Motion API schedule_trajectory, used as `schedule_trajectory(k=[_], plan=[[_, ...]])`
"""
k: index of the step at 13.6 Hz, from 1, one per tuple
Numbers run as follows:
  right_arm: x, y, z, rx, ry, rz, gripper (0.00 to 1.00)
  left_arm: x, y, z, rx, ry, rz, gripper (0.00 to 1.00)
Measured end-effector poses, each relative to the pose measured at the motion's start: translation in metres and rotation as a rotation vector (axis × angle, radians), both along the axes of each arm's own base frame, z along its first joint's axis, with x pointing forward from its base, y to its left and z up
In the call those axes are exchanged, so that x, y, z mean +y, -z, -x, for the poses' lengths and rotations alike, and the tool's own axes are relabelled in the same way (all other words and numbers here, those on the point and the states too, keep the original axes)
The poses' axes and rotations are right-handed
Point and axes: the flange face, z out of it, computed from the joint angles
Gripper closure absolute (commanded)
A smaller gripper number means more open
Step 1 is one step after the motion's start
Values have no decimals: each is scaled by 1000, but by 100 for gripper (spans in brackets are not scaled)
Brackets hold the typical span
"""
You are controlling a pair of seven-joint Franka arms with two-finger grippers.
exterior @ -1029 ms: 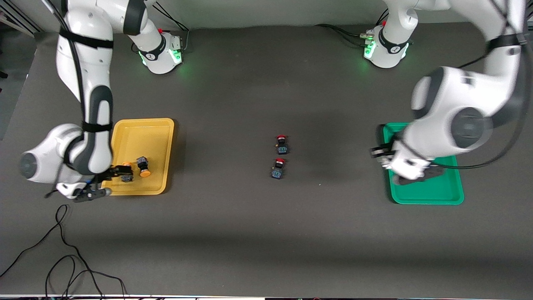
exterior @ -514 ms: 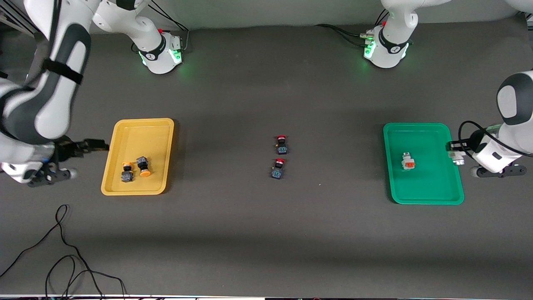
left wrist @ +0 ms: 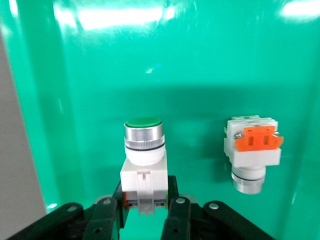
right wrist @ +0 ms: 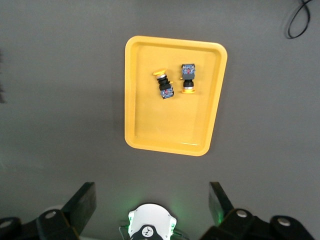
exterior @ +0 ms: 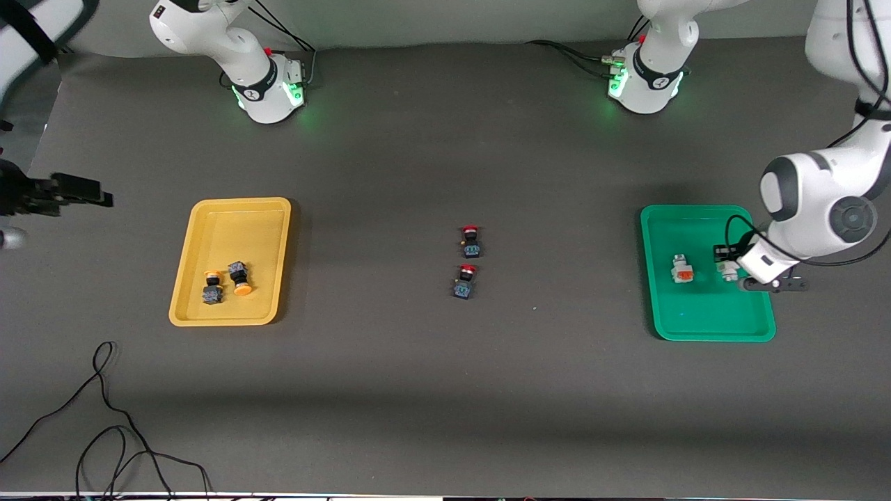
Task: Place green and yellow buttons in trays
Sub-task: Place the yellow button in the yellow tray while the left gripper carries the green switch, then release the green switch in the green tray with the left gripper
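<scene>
The left gripper [left wrist: 145,212] clamped a green-capped button [left wrist: 143,150] over the green tray [exterior: 696,327], the orange-patched button [left wrist: 251,152] at its three o'clock; the right gripper [right wrist: 152,202] hung wide open, holding nothing.

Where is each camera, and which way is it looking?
Front view: high across the table, facing both arms; shows both bases, the yellow tray and green tray.
Left wrist view: on the left arm, looking down into the green tray; left end effector shut on the green button.
Right wrist view: high on the right arm, looking down; open right end effector.
Shared: front and right wrist views show the yellow tray.
</scene>
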Motion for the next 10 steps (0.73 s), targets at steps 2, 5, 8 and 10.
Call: schedule_trajectory(k=[2,5,8,10], plan=[[-8,-1,2,-2,13,-5,0,0,2,-1,0,1,0,0],[-8,1,1,-1,11,-5,0,2,-12,-11,-12,7,-3,0],[-6,1,-1,-6,6,-2,0,9,-58,-36,28,3,-5,0],[-3,2,-2,-6,1,-2,0,12,-108,-56,58,-2,-6,0]])
